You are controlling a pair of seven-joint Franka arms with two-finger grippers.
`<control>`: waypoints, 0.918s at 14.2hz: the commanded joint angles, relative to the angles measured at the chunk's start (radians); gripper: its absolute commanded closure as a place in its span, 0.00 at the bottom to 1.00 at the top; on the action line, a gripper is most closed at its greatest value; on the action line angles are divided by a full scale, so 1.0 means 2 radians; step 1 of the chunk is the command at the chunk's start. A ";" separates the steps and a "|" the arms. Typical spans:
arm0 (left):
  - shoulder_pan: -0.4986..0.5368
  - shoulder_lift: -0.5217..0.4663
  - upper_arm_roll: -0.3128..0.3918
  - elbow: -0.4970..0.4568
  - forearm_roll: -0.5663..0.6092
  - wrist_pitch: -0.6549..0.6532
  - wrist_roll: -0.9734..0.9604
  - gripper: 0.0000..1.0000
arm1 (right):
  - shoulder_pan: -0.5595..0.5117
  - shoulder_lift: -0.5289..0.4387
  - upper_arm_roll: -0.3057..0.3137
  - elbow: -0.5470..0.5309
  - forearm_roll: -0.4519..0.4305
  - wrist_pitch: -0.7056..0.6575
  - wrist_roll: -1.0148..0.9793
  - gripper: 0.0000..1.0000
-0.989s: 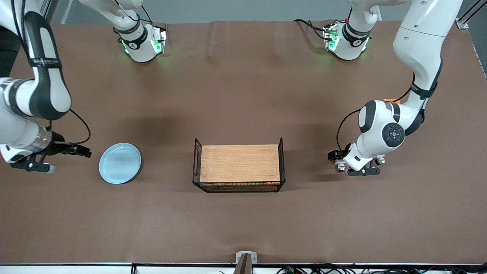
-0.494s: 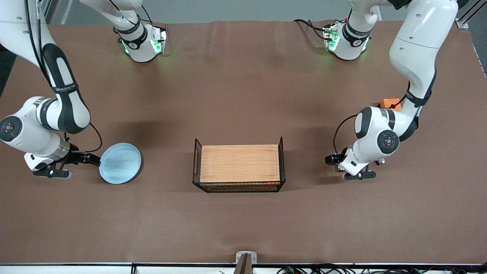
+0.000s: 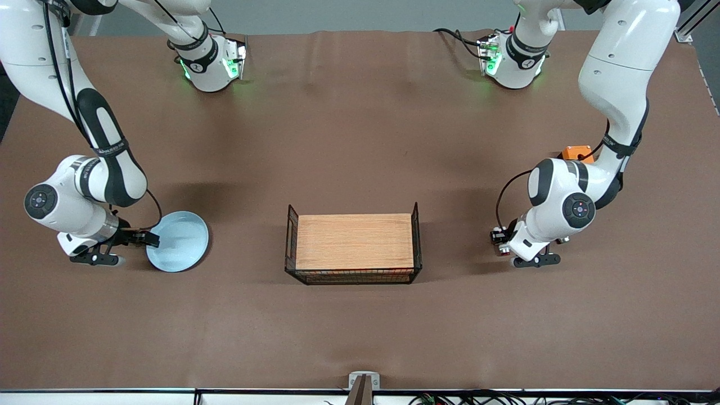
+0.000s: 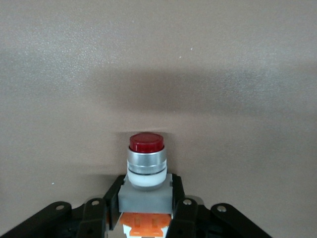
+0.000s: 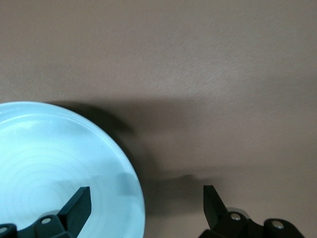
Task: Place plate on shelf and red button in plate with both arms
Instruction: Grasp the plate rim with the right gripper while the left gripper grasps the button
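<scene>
Front view: the right hand (image 3: 151,241) has slid in since a second ago and now straddles the rim of the round pale blue plate (image 3: 181,241) at the right arm's end of the brown worktop (image 3: 360,140), bare cloth all around. The left hand (image 3: 497,236) pinches the small red-capped button block (image 3: 498,242).

Left wrist view: left hand (image 4: 140,218) clamped on the button block (image 4: 146,168), open worktop (image 4: 158,59) ahead.

Right wrist view: right hand (image 5: 147,201) spread, one finger (image 5: 78,206) over the plate (image 5: 54,163), the other clear of its rim.
</scene>
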 commanded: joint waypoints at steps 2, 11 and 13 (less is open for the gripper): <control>0.001 0.000 0.000 0.012 0.001 0.003 -0.006 0.69 | -0.009 0.005 0.011 0.001 0.012 0.003 -0.015 0.00; -0.004 -0.025 0.001 0.047 0.001 -0.008 -0.009 0.69 | -0.009 0.014 0.011 0.002 0.013 -0.001 -0.017 0.52; -0.004 -0.034 0.001 0.048 0.001 -0.019 -0.009 0.69 | -0.009 0.013 0.012 0.003 0.013 -0.002 -0.016 0.74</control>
